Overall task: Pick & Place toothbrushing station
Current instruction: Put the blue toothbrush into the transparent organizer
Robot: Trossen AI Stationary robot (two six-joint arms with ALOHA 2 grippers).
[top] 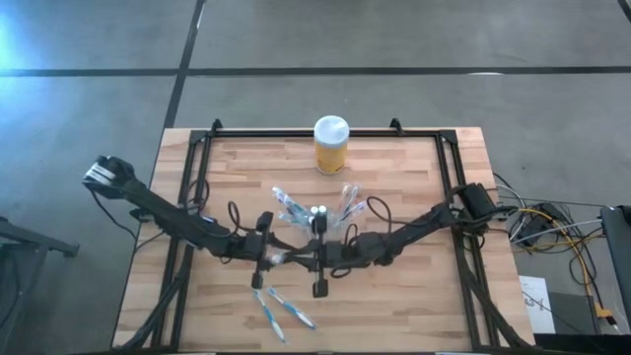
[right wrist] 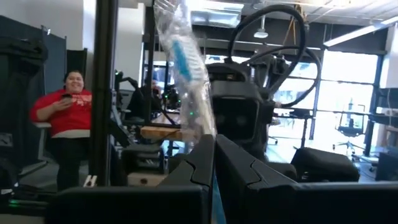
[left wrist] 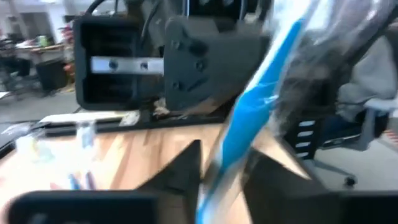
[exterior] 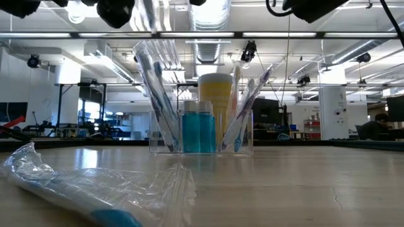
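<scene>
A wrapped blue-and-white toothbrush (right wrist: pixel 185 68) was pinched between the pressed-together fingers of the right gripper (right wrist: pixel 213 163) at the centre of the high view. The left gripper (left wrist: pixel 219 163) was seen closing around the same toothbrush (left wrist: pixel 261 106), though a firm grip could not be told. The clear holder (top: pixel 315 210) stood at mid-frame, just above the grippers, with a yellow jar (top: pixel 330 145) further up. Two more wrapped toothbrushes (top: pixel 279 312) lay on the wooden table (top: pixel 414 296) at lower centre-left. A person in red (right wrist: pixel 65 112) was seated at the left of the right wrist view.
</scene>
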